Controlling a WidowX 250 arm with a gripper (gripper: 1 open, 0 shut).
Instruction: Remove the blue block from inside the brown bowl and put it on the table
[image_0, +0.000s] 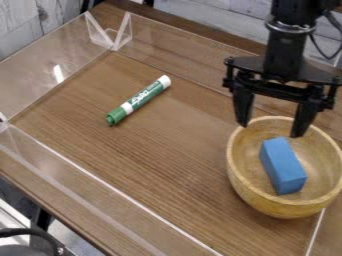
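Observation:
The blue block (281, 165) lies inside the brown bowl (245, 182) at the right front of the table (147, 170). My gripper (274, 116) hangs open just above the bowl's far rim, pointing down. Its two dark fingers (242, 108) stand wide apart with nothing between them. The block sits a little nearer the camera than the fingertips and is untouched.
A green-and-white marker (139, 99) lies on the table left of centre. Low clear acrylic walls (80, 55) border the tabletop, with a folded clear piece (110, 30) at the back left corner.

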